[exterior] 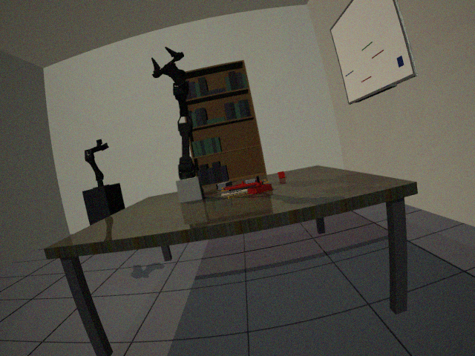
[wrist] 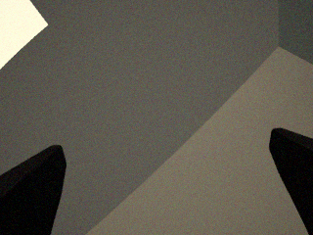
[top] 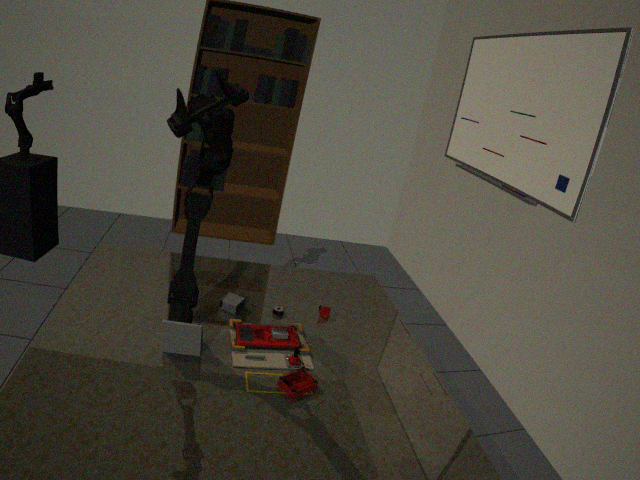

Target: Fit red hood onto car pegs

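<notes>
Arm point(exterior: 184, 126) upright; pincer point(exterior: 167, 61) raised, fingers spread, empty.

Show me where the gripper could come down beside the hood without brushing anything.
Crowded: the hood lies close to the tray and the car chassis behind it. Freer: the table in front of the hood and to its right, toward the edge. The gripper is open, high above.
</notes>
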Controlling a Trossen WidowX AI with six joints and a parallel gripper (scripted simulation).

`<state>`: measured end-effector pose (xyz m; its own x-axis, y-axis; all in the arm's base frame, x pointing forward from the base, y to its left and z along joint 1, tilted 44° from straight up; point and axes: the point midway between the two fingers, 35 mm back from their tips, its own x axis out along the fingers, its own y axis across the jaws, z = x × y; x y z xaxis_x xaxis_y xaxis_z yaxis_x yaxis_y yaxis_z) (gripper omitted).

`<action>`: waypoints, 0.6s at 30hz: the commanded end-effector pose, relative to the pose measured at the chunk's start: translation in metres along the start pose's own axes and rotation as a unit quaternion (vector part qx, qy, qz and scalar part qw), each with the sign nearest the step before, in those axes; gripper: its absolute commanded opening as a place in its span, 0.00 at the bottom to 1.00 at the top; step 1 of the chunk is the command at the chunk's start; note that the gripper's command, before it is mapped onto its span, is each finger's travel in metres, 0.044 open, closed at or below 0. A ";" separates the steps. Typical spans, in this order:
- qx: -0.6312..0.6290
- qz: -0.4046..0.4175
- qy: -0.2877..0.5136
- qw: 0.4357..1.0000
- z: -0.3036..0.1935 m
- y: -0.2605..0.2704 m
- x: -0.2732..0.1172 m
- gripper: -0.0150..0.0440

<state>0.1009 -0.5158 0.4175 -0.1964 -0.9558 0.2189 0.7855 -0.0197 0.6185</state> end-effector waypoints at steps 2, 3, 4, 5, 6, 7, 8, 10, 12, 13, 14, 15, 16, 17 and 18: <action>-0.099 0.033 0.102 0.989 -0.072 0.016 -0.010 1.00; -0.120 0.041 0.124 0.984 -0.087 0.019 -0.013 1.00; -0.141 0.050 0.145 0.978 -0.102 0.022 -0.018 1.00; -0.161 0.059 0.166 0.971 -0.117 0.024 -0.022 1.00; -0.181 0.069 0.187 0.963 -0.131 0.026 -0.028 1.00; -0.201 0.079 0.207 0.954 -0.146 0.028 -0.034 1.00; -0.221 0.090 0.227 0.944 -0.160 0.030 -0.040 1.00; -0.258 0.113 0.266 0.922 -0.188 0.034 -0.054 1.00; -0.293 0.137 0.302 0.897 -0.214 0.036 -0.069 1.00; -0.309 0.150 0.320 0.883 -0.227 0.037 -0.077 1.00; -0.325 0.162 0.336 0.869 -0.239 0.037 -0.086 1.00; -0.340 0.175 0.353 0.854 -0.250 0.037 -0.094 1.00; -0.354 0.188 0.369 0.838 -0.262 0.037 -0.103 1.00; -0.368 0.201 0.385 0.822 -0.273 0.037 -0.113 1.00; -0.382 0.214 0.400 0.805 -0.283 0.037 -0.122 1.00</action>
<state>0.2985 -0.4963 0.2254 0.3393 -0.8626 -0.3751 0.9248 0.3789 -0.0350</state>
